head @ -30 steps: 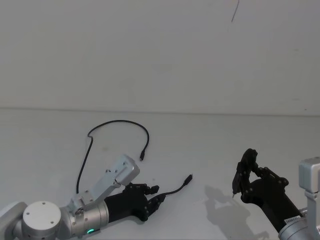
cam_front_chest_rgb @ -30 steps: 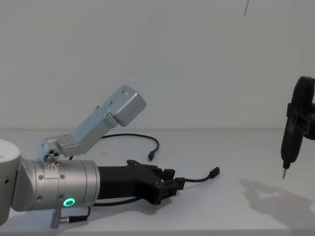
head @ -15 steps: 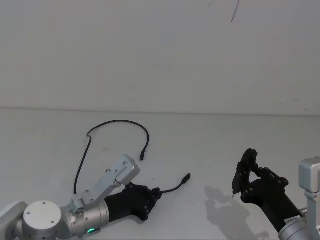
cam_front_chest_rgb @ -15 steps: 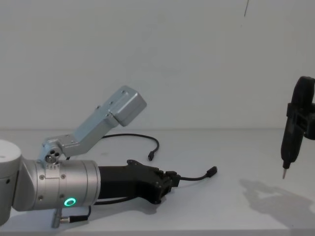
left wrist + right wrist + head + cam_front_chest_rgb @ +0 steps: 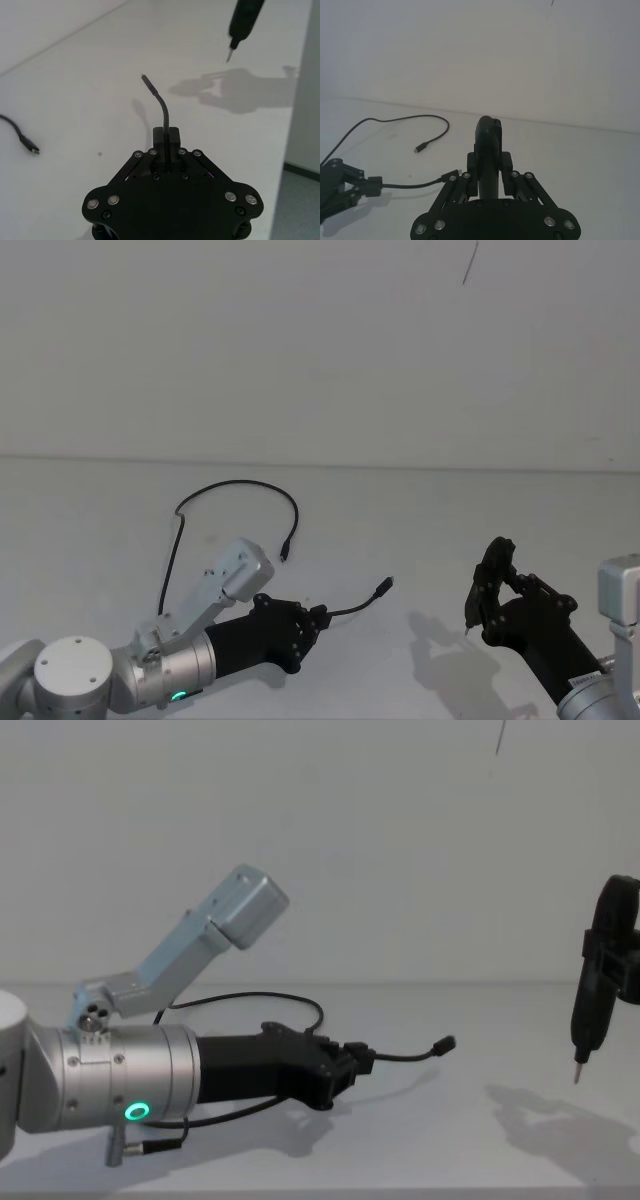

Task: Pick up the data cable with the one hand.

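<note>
The data cable [image 5: 240, 483] is thin and black and lies in a loop on the white table, one small plug [image 5: 284, 556] resting behind my left arm. My left gripper [image 5: 314, 621], black with a green-ringed silver cylinder, is shut on the cable near its other end. That short end arcs up and forward to a raised plug [image 5: 445, 1045], off the table. In the left wrist view the cable [image 5: 163, 110] rises from between the closed fingertips of the gripper [image 5: 166, 134]. My right gripper [image 5: 488, 161] hangs at the right, shut on a black pen-shaped tool [image 5: 590, 1005].
The pen tool's metal tip [image 5: 576, 1074] hovers above the table [image 5: 420, 520], casting a shadow below it. A plain white wall stands behind. The arm's silver elbow link [image 5: 215, 930] rises over the cable loop.
My left gripper's fingers closed on the cable, then the gripper rose and moved a little forward. The cable's near plug lifted off the table. The right arm stayed still.
</note>
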Tool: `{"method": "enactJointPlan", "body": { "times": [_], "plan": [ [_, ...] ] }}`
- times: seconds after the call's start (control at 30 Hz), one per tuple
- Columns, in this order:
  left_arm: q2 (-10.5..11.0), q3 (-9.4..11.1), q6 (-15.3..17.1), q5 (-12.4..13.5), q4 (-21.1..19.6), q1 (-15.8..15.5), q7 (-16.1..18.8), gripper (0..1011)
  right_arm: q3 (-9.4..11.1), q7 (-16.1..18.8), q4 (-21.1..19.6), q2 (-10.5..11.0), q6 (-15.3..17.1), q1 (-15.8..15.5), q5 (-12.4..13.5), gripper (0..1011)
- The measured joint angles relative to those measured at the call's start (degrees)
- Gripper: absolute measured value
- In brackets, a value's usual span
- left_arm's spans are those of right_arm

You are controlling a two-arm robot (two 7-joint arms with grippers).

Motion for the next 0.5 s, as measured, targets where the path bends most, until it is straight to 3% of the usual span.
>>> {"method": "enactJointPlan", "body": {
  "times": [0.27, 0.5],
  "plan": [
    [2.6, -0.2, -0.3, -1.7, -4.0, 0.4, -4.0, 51, 0.0, 0.0, 0.0, 0.0, 0.0, 0.0, 0.0, 269],
    [6.9, -0.7, -0.2, -3.4, -9.4, 1.7, -7.8, 51, 0.0, 0.0, 0.0, 0.0, 0.0, 0.0, 0.0, 269]
  ]
}}
